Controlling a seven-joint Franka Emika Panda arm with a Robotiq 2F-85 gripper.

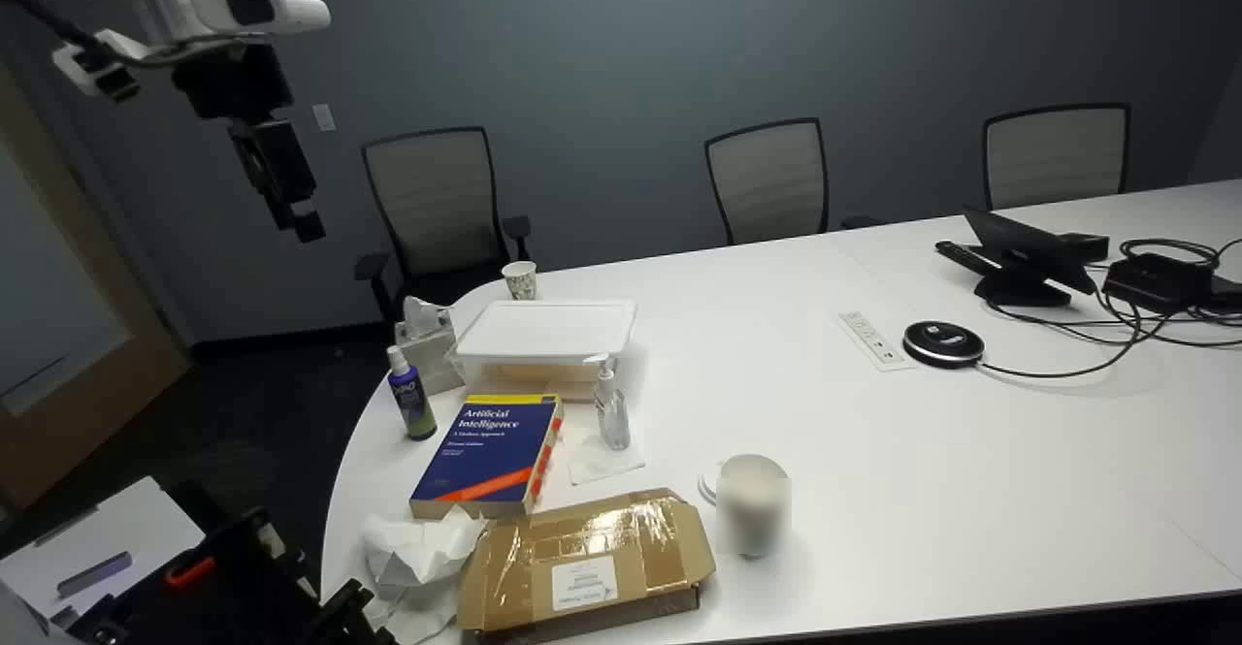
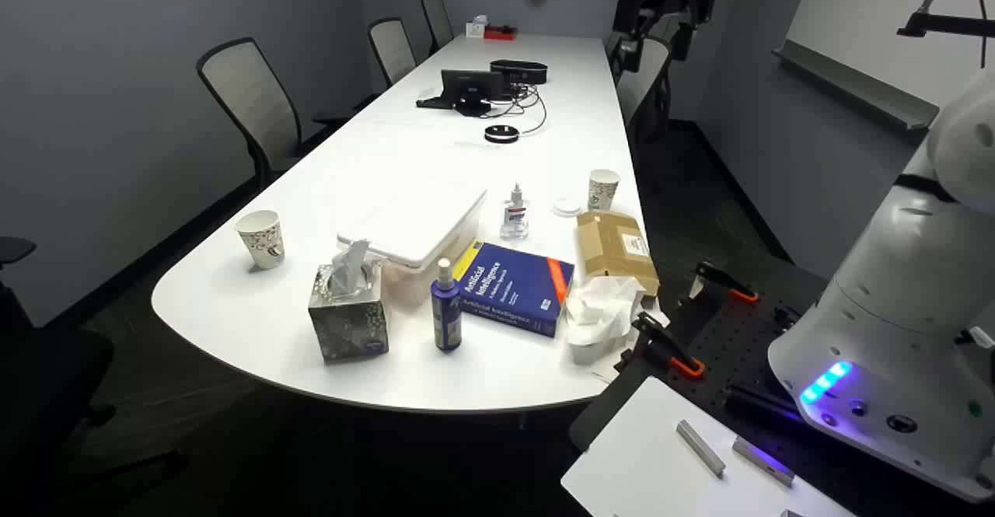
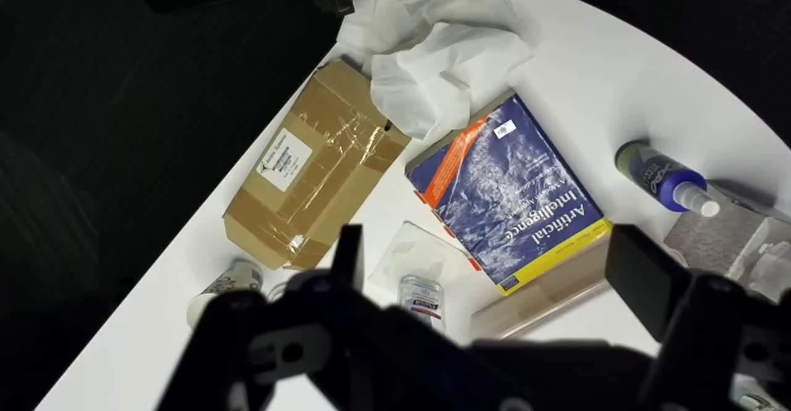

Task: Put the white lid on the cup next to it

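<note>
The white lid [image 2: 567, 207] lies flat on the table beside a pale patterned paper cup [image 2: 602, 190]. In an exterior view the lid [image 1: 708, 489] is mostly hidden behind the cup [image 1: 754, 504], which looks blurred. In the wrist view the cup [image 3: 232, 282] is partly covered by my left finger, and only a sliver of the lid [image 3: 277, 291] shows. My gripper [image 3: 491, 266] is open and empty, high above the table. It also shows raised in both exterior views [image 1: 303, 223] [image 2: 658, 47], well apart from lid and cup.
A brown cardboard package [image 2: 618, 245] sits close to the cup. Nearby stand a sanitizer bottle [image 2: 514, 215], a blue book [image 2: 513, 288], crumpled paper [image 2: 602, 311], a large white-lidded box [image 2: 416, 221], a spray bottle [image 2: 446, 307], a tissue box [image 2: 347, 319] and another patterned cup [image 2: 262, 239].
</note>
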